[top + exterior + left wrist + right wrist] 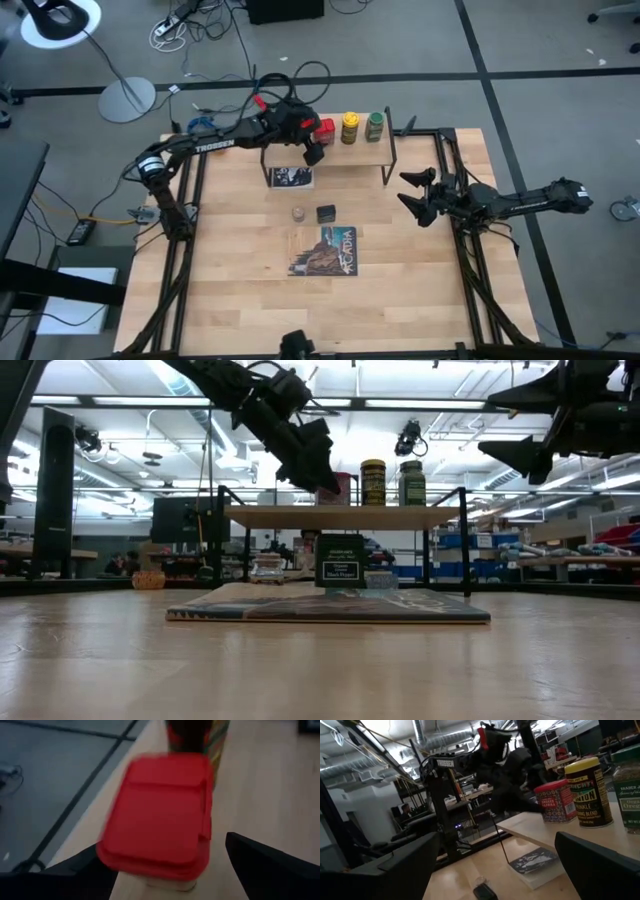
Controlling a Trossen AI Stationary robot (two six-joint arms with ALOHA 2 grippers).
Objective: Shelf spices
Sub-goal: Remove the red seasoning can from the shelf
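Red tin (326, 130) stands on the shelf (350, 150) between the left gripper (312, 148)'s spread jaws; right gripper (415, 195) hovers open above the wooden table (240, 290).

"TROSSEN" on left arm (215, 146), "BLEND" on yellow-capped jar (590, 793)

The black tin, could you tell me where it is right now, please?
In the high view the black tin stands on the table, in front of the shelf, just right of the tiny clear jar.
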